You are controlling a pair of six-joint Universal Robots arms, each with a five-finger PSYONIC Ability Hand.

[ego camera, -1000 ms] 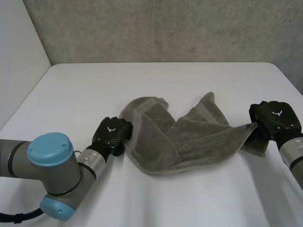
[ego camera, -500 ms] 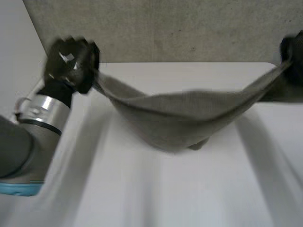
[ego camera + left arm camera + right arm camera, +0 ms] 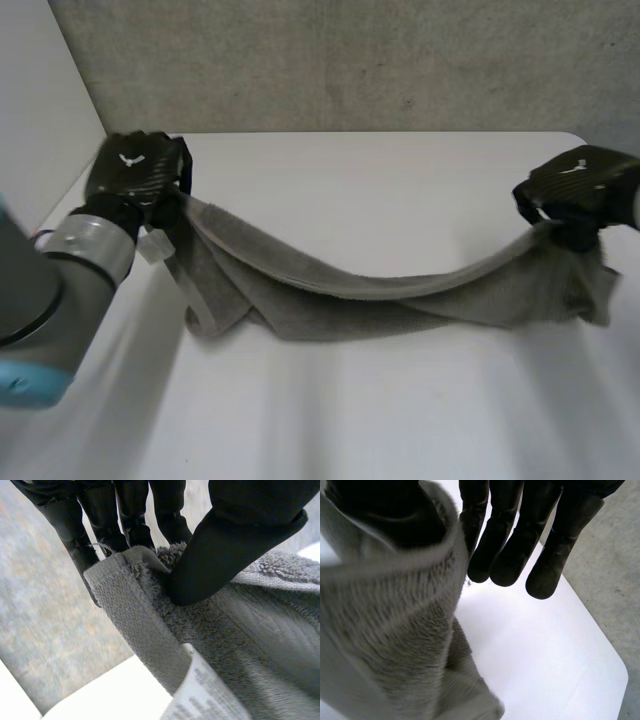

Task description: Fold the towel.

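The grey towel hangs stretched between my two hands, and its sagging middle hangs clear above the white table. My left hand is raised at the far left, shut on one towel corner. In the left wrist view the thumb of that left hand pinches the towel's hemmed corner against the fingers, with a white label hanging just below. My right hand is raised at the far right, shut on the other end. In the right wrist view the towel wraps over the thumb beside the fingers.
A grey concrete wall runs along the table's far edge. The table's left edge passes close under my left arm. Bare white tabletop lies below my right hand, near the rounded far right corner.
The towel lay crumpled mid-table with a hand at each side. The left hand closed on its corner, both hands rose and moved apart, and the towel now hangs drawn out between them.
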